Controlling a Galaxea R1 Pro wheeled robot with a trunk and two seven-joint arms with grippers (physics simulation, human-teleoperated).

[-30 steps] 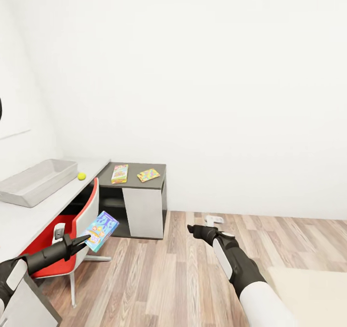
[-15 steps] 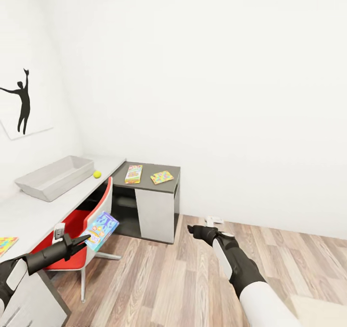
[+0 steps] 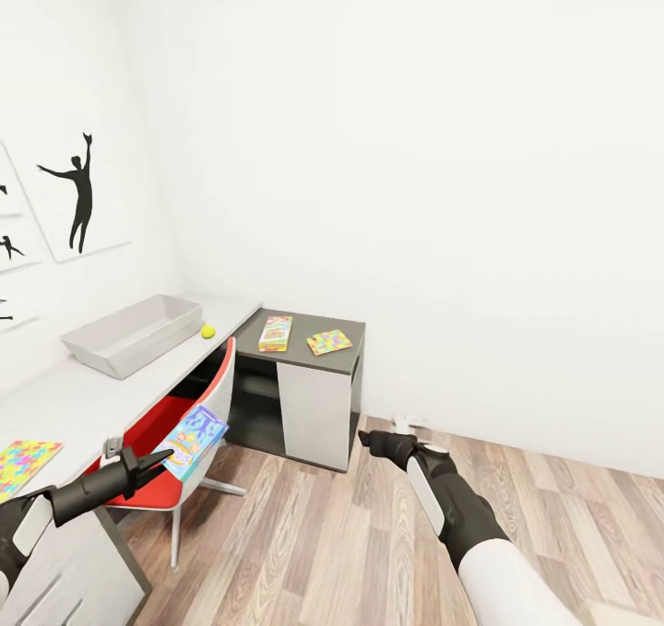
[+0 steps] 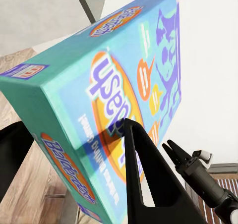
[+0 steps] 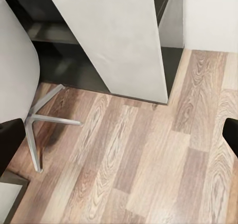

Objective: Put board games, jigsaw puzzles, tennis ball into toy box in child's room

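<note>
A head-camera look into the child's room, read from left to right; black baseball-player silhouette pictures (image 3: 78, 200) hang on the left wall; below them runs the long pale table (image 3: 83, 395), with one jigsaw puzzle (image 3: 20, 465) lying flat near its close end; farther along the tabletop sits the light-grey toy box (image 3: 134, 333), which appears empty as far as its visible interior shows; the yellow tennis ball (image 3: 207, 331) rests on the table just beside the box, outside it; the left gripper (image 3: 159, 461) is clamped on the blue cartoon board game (image 3: 192, 441), held tilted in the air over a red chair (image 3: 175, 414), well short of the box; next comes a lower dark grey-topped cabinet (image 3: 343, 360), carrying a second printed board game (image 3: 275, 333) and a second jigsaw puzzle (image 3: 329, 342), side by side and apart; the right gripper (image 3: 373, 442) hangs over the wood-plank floor (image 3: 323, 552), its fingers spread and holding nothing; judging from this, nothing is yet in the box, one game is on its way, and the rest remain to be collected.
</note>
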